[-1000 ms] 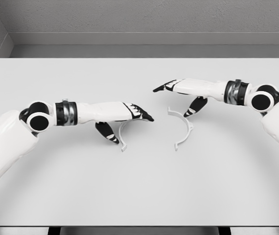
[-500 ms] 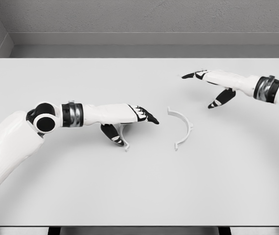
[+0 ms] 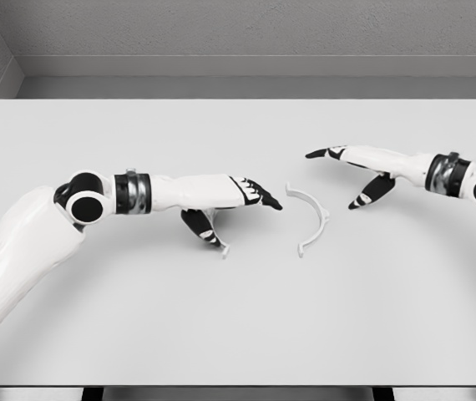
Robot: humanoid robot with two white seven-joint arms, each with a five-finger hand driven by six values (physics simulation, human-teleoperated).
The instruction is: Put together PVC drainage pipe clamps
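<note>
Two thin white half-ring clamp pieces lie on the white table (image 3: 238, 326). The right clamp half (image 3: 315, 219) lies free near the middle, its curve bulging right. Most of the left clamp half (image 3: 221, 246) is covered by my left hand (image 3: 241, 219), which pinches it between the thumb and the stretched fingers; only its lower end shows. My right hand (image 3: 334, 178) hovers just right of and behind the free half, open, fingers pointing left, not touching it.
A grey wall runs behind the table's far edge. The dark front edge of the table shows at the bottom of the view. Nothing else lies on the tabletop.
The left hand slid right with its clamp half, closing the gap to the free half. The right hand lifted away to the back right, then came back down and left beside the free half.
</note>
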